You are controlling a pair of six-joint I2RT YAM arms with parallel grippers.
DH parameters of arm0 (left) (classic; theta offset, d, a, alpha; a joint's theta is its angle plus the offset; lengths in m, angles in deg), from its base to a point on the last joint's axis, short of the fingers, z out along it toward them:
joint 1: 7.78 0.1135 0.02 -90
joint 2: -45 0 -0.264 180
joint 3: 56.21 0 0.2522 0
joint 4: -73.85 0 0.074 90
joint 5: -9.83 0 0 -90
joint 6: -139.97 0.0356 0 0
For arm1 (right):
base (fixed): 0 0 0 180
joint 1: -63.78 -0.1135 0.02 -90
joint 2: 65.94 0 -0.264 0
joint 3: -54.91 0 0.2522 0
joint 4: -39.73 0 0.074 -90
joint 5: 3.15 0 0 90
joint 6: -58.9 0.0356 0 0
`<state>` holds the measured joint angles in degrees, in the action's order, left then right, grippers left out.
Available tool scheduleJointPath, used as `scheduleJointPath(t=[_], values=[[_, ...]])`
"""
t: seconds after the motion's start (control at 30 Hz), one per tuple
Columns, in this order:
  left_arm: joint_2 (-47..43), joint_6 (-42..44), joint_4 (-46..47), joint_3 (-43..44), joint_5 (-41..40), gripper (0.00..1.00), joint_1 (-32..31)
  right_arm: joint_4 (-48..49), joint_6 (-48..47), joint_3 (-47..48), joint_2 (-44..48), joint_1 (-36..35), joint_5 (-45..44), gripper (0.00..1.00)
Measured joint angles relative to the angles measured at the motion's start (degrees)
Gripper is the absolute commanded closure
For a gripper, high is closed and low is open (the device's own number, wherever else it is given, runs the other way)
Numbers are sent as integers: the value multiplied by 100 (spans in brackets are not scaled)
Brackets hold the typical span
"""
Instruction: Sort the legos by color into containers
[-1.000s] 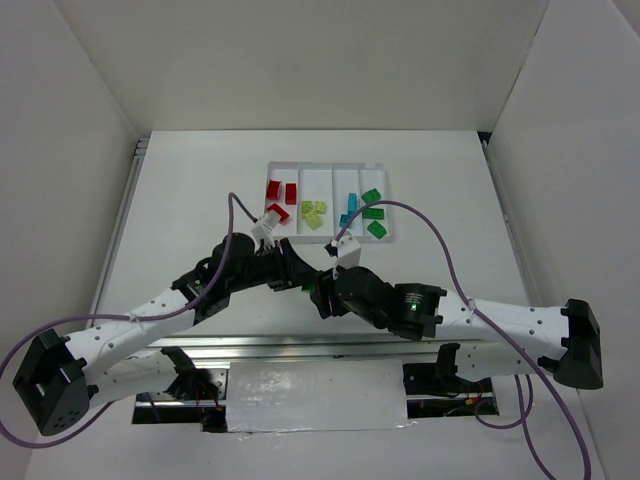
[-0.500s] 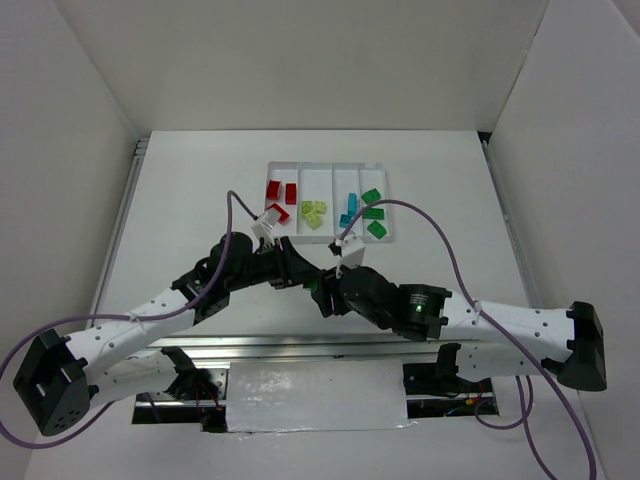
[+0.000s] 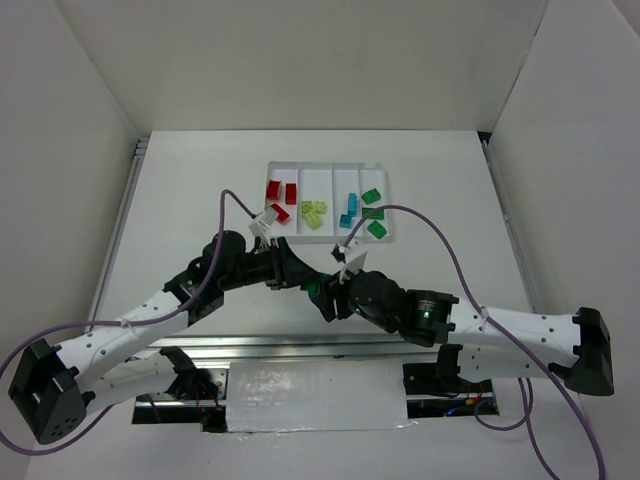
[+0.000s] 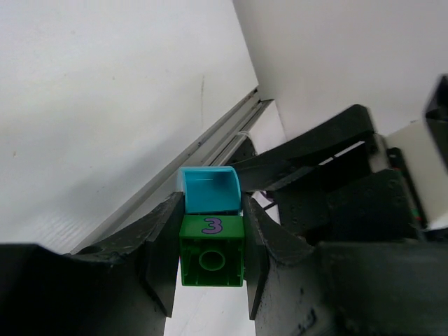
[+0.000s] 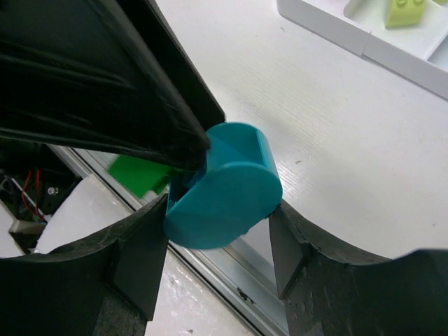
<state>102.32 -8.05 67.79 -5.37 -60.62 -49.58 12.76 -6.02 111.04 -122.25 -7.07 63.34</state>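
Short of the white tray (image 3: 320, 178), where other legos (image 3: 313, 213) lie sorted by colour, the left gripper (image 4: 212, 255) has its fingers clamped on a green brick (image 4: 211, 264) marked 3, while the right gripper (image 5: 218, 241) squeezes the cyan rounded brick (image 5: 231, 185) joined to it

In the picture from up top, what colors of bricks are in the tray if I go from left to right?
Red bricks → yellow-green bricks → cyan bricks → green bricks, one color in each compartment of the white tray.
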Motion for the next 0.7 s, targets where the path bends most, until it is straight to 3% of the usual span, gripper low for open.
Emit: scheduleJointPath(t=[0.3,0.47,0.57,0.6,0.63,0.7], values=[[-223,-74,402,107,597,100,46,-13,-7,-236,-35,114,-236,95],[-223,-37,232,116,293,100,94,-9,157,-247,-50,382,-365,94],[-205,111,-295,212,-249,100,195,61,363,-380,50,680,-348,80],[-236,155,-492,232,-455,100,227,59,424,-459,129,730,-345,72],[-299,232,-691,234,-682,100,258,35,494,-522,199,739,-345,55],[-553,308,-1128,238,-1128,100,286,-37,608,-542,236,739,-350,47]])
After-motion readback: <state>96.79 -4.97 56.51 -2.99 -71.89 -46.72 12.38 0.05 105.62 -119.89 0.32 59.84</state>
